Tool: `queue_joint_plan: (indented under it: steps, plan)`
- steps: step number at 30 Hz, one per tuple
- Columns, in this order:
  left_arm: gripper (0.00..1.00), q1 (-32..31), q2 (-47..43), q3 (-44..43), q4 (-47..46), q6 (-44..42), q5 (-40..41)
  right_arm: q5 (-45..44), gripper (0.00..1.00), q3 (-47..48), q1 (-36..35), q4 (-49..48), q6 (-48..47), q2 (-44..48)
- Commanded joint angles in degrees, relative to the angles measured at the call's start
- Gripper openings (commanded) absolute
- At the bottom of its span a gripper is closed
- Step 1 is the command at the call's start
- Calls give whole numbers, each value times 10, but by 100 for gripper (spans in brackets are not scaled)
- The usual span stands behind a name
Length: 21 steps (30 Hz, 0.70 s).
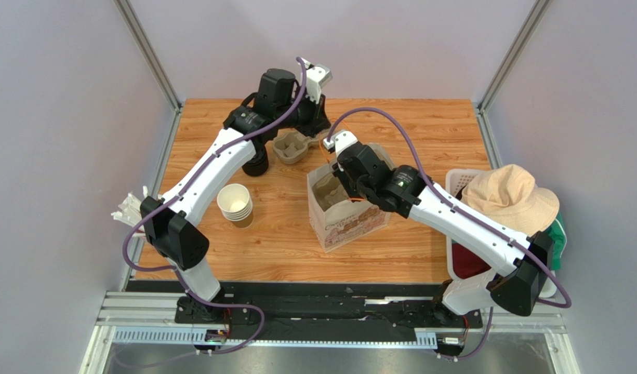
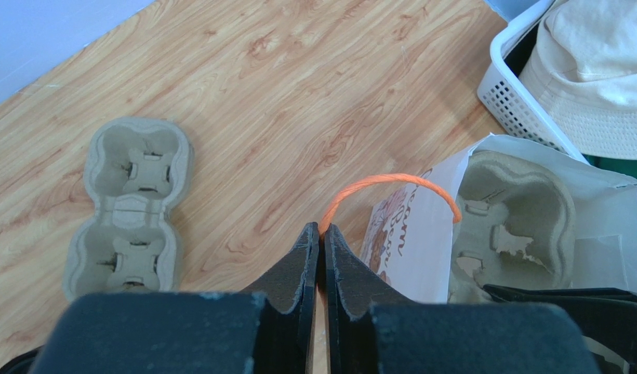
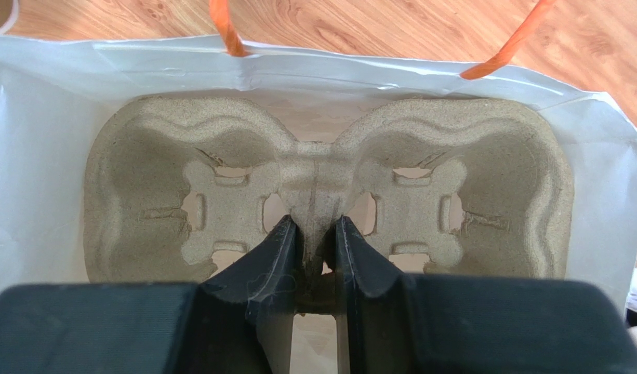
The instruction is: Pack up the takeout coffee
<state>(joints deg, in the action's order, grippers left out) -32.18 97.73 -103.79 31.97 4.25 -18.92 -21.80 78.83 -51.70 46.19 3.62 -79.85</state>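
Note:
The takeout coffee does not show in any view. A white paper bag (image 1: 353, 222) stands open mid-table. My left gripper (image 2: 322, 230) is shut on the bag's orange handle (image 2: 392, 181), holding the loop up beside the bag. My right gripper (image 3: 314, 226) reaches into the bag (image 3: 33, 156) from above. It is shut on the centre ridge of a grey pulp cup carrier (image 3: 485, 187) that lies inside. Both of that carrier's cup wells are empty.
A second pulp carrier (image 1: 292, 146) lies on the table behind the bag, with nothing in it (image 2: 134, 206). A stack of lidless brown cups (image 1: 235, 205) stands left of the bag. At the right edge is a white basket (image 1: 457, 181) holding a beige hat (image 1: 507, 199).

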Motion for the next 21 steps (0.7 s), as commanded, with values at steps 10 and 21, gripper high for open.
queue_joint_plan:
  steps: [10, 21]
  plan:
    - [8, -3, -21, -51, 7, -10, 37, 66, 20, 38, 16, 24, 33, 15]
    - [8, -4, -31, -32, -1, -6, 14, 91, 20, -17, 58, -12, 41, 0]
